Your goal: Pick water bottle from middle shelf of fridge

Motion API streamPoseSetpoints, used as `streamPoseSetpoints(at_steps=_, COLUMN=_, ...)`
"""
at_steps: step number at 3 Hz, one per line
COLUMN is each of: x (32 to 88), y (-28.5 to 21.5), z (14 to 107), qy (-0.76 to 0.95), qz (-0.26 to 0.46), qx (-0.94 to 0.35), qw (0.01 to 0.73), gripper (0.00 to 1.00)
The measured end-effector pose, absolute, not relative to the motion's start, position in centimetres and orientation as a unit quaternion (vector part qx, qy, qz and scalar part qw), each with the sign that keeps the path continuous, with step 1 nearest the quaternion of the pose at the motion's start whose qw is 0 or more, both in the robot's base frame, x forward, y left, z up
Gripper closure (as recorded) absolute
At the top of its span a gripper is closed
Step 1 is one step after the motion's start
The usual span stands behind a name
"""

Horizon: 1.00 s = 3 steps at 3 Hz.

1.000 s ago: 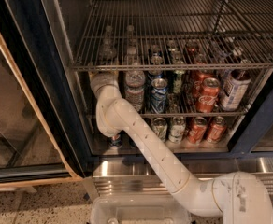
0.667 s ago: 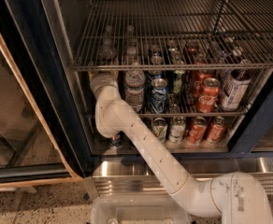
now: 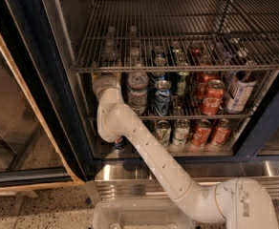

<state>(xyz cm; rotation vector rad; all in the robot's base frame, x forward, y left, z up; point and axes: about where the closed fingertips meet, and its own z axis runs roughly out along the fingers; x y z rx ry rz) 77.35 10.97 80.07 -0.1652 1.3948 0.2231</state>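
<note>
Reaching seemed the step in hand: the gripper [image 3: 106, 83] sat inside the fridge [image 3: 32, 80] above the middle shelf [image 3: 201, 115], its grip state untellable, the water bottle [image 3: 137, 93] standing just right of it, so next it probably needed to shift right and close.

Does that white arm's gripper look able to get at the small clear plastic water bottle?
Probably yes. The gripper is inside the dark-framed fridge, at the level of the silver wire middle shelf, just left of the water bottle, nothing between them. A blue soda can crowds the bottle's right side.
</note>
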Motion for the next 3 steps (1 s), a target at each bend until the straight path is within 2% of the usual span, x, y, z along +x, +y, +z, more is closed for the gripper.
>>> streamPoseSetpoints(at_steps=2, x=77.35, y=10.97, z=80.07, qy=0.640, qz=0.102, qx=-0.076, qw=0.758, gripper=0.31)
streamPoseSetpoints(at_steps=3, x=77.58, y=10.58, z=80.32, qy=0.638, qz=0.098, qx=-0.071, qw=0.761, gripper=0.33)
